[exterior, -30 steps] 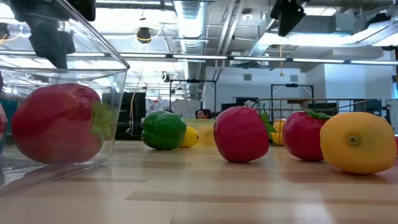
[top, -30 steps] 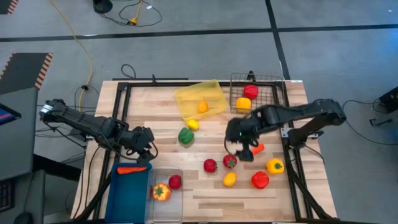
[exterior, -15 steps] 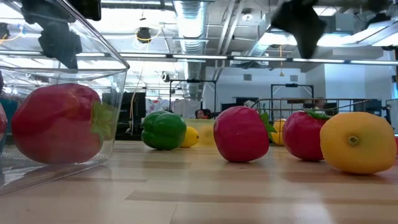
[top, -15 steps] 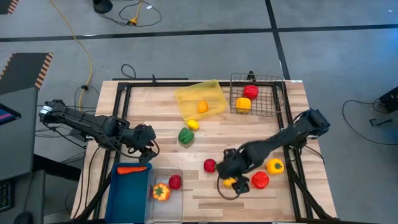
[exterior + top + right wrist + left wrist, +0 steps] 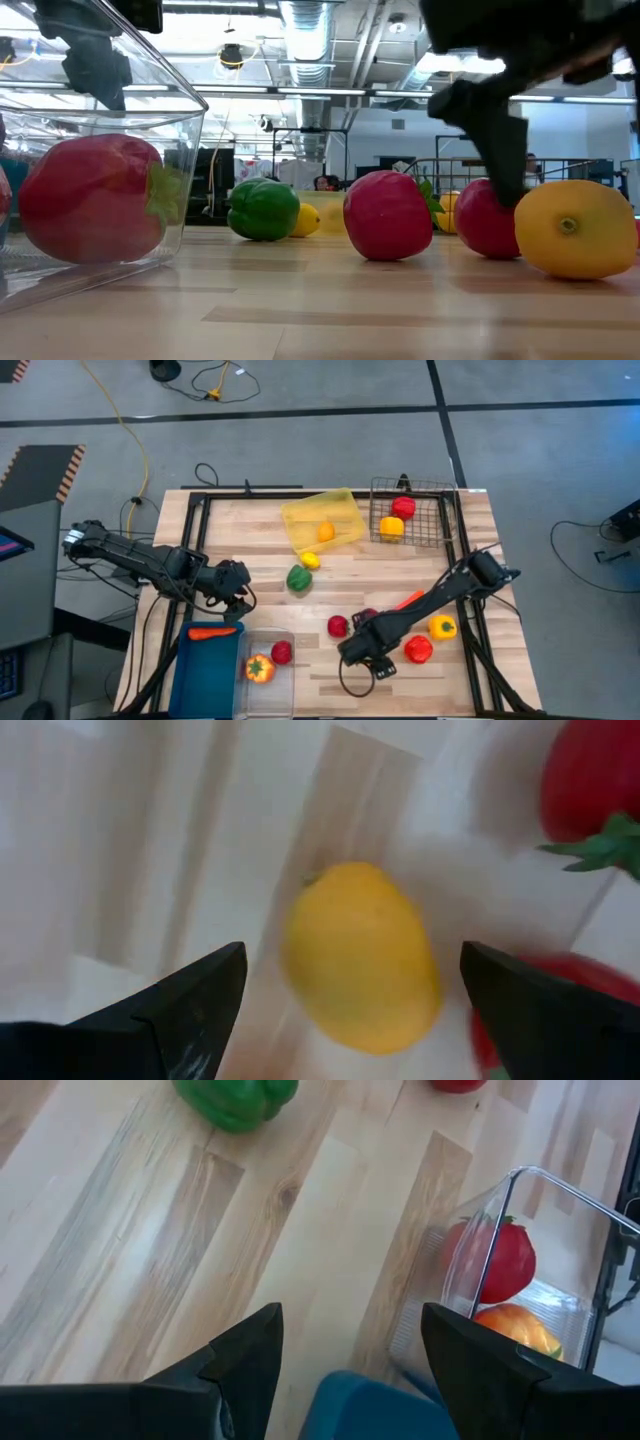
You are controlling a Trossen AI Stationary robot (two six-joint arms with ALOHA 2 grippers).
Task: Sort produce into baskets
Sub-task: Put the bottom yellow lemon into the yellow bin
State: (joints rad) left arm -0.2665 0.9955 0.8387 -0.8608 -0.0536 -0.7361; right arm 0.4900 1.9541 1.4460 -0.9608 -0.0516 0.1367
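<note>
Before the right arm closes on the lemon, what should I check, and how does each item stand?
1. Right end effector open: ok.
2. Lemon between its fingers: ok.
3. Lemon free of neighbouring tomato: ok, a gap shows.
4. Lemon already gripped: not ok, no contact seen.
5. Yellow tray has room: ok.
6. Left end effector empty over blue bin: ok.
</note>
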